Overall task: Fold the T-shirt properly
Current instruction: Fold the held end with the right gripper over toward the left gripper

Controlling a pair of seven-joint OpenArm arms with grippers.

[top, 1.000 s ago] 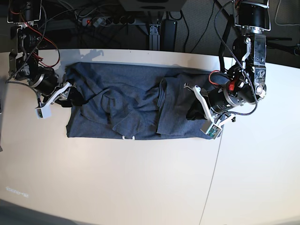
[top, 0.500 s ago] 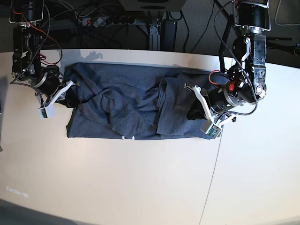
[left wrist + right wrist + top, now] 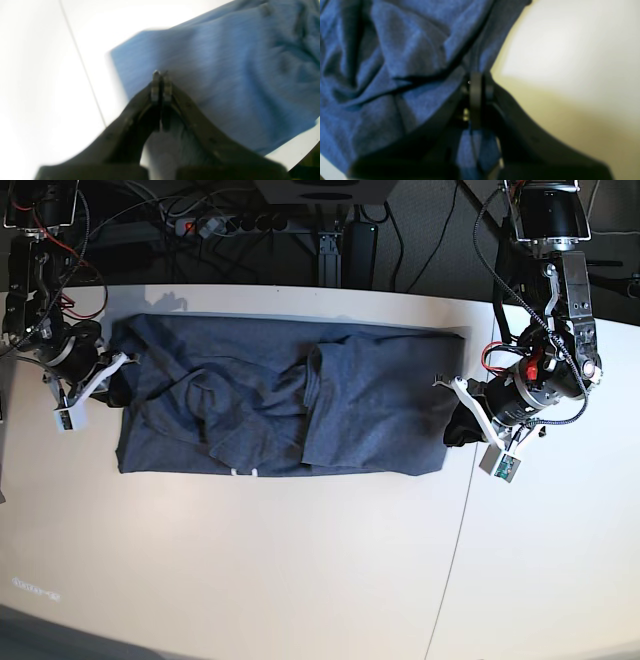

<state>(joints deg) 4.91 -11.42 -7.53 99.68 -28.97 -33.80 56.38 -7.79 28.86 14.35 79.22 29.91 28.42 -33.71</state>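
The T-shirt (image 3: 280, 405) lies stretched into a long band across the far half of the white table (image 3: 300, 570), its near hem running fairly straight and its far edge close to the table's back rim. The middle is rumpled, with overlapping folds. The left gripper (image 3: 462, 416) is empty above the shirt's end on the base view's right; in the left wrist view (image 3: 160, 82) its jaws are pressed together, with nothing between them. The right gripper (image 3: 112, 376) holds the opposite end, and in its wrist view (image 3: 477, 85) the jaws are clamped on a bunched fold at the shirt's edge (blurred, but cloth shows between them). A thin seam (image 3: 455, 550) in the table runs from near the left gripper toward the front edge. The near half of the table is bare, as is the stretch right of the seam. Behind the table hang cables (image 3: 230, 215) and a power strip (image 3: 235, 223).
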